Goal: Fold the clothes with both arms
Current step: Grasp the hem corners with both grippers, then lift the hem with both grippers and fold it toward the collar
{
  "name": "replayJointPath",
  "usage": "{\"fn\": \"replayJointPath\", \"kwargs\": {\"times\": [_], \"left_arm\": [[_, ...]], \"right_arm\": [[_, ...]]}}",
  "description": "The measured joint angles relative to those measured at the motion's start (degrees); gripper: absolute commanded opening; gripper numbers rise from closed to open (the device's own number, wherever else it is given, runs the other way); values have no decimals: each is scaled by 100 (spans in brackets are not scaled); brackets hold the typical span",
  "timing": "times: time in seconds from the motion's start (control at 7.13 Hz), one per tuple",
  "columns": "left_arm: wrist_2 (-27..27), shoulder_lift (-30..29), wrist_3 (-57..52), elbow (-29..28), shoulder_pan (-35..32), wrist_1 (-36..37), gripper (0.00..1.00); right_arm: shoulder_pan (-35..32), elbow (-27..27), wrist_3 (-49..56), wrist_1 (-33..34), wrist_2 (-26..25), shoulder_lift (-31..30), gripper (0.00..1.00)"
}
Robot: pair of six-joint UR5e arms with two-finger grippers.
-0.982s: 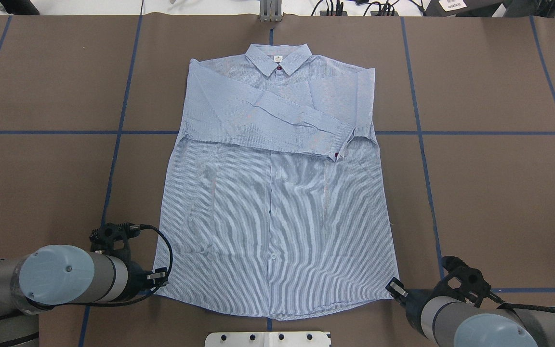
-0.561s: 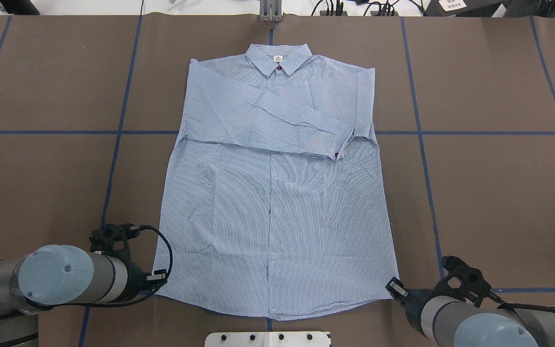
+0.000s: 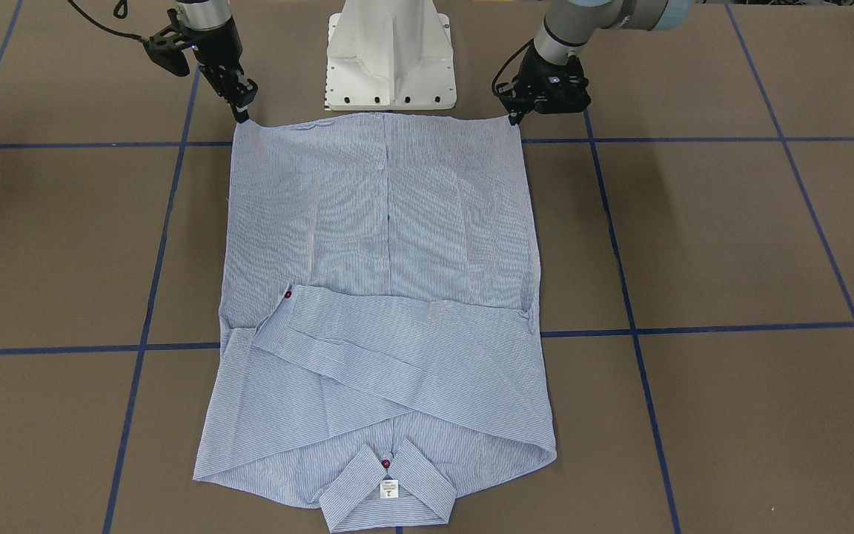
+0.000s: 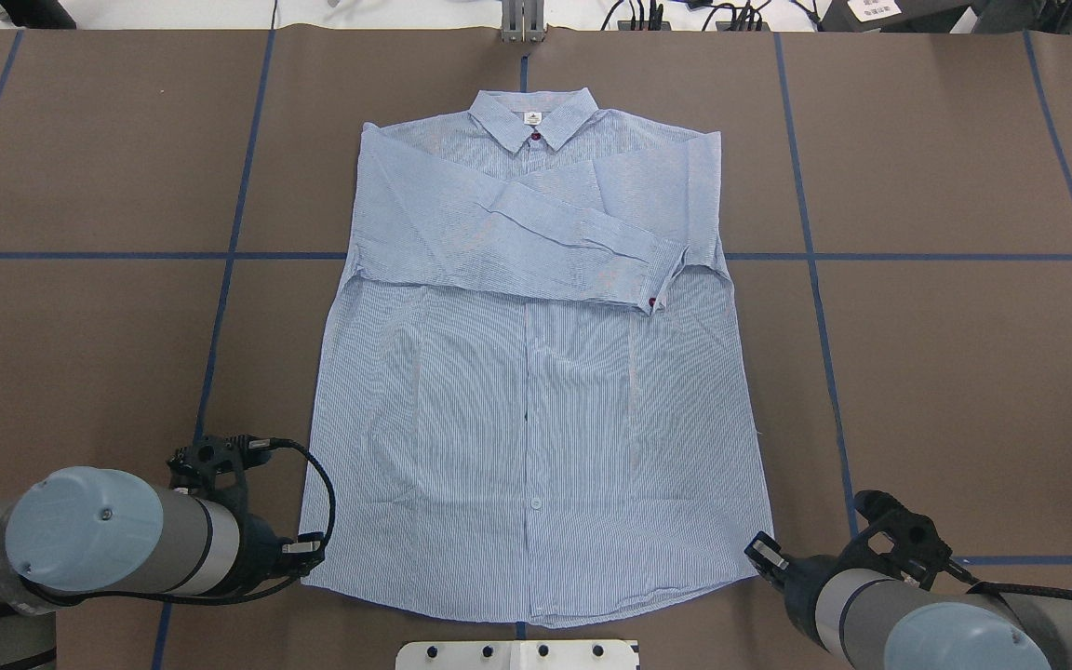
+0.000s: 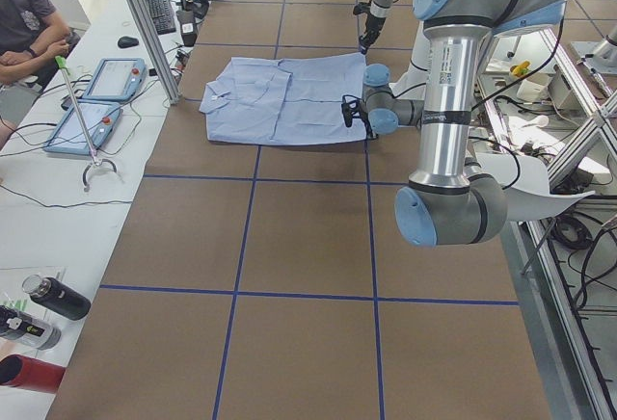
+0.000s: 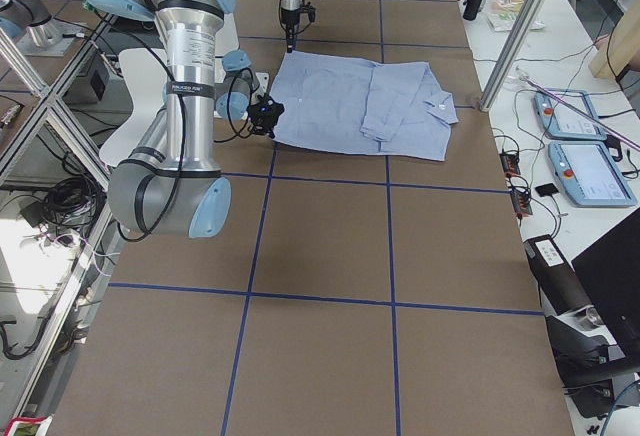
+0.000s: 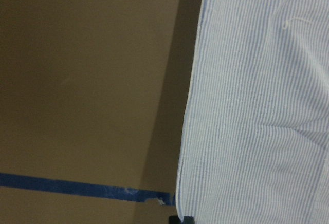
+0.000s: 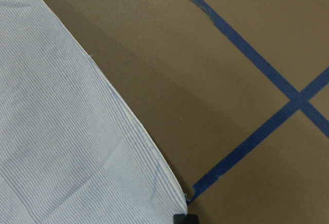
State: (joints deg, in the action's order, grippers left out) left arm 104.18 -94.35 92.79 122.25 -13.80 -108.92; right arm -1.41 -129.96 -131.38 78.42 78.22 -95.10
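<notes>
The light blue striped shirt [image 4: 536, 391] lies flat on the brown table, collar at the far end. Both sleeves are folded across its chest. My left gripper [image 4: 305, 561] is low at the hem's left corner and shut on it. At the hem's right corner my right gripper [image 4: 759, 555] is shut on the cloth in the same way. In the front-facing view the hem [image 3: 379, 117] runs straight between the right gripper [image 3: 242, 113] and the left gripper [image 3: 514, 119]. Each wrist view shows only the shirt edge [image 7: 247, 111] [image 8: 67, 131] over the table.
The white pedestal base [image 3: 390, 59] stands just behind the hem. Blue tape lines [image 4: 220, 326] cross the brown table. A person [image 5: 24, 15] sits at a side bench beside tablets [image 5: 96, 102], with bottles [image 5: 53, 297] nearer the camera.
The left gripper has drawn back a little toward the robot's base. The left hem corner and much of the shirt have slid a little the same way, and the left elbow has moved left.
</notes>
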Motion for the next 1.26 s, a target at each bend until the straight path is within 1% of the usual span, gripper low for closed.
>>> {"fn": "replayJointPath", "kwargs": {"times": [0.42,0.56,0.7,0.98,1.26], "left_arm": [[76,-17,493,677,-37,160,0],[89,-29,598,818,-114,180,0],[97,-72,676,865,-330,190,0],[213,-260,726,845,-1119,201,0],[820,-317,739,753,-1967,212,0]], "right_arm": [[-137,-377,74,9,0,-250,0],[-302,-448,88,13,0,-220,0],[-505,-474,91,15,-6,-117,0],[-939,-481,85,40,-31,220,0],[-1372,-532,42,58,-22,327,0]]}}
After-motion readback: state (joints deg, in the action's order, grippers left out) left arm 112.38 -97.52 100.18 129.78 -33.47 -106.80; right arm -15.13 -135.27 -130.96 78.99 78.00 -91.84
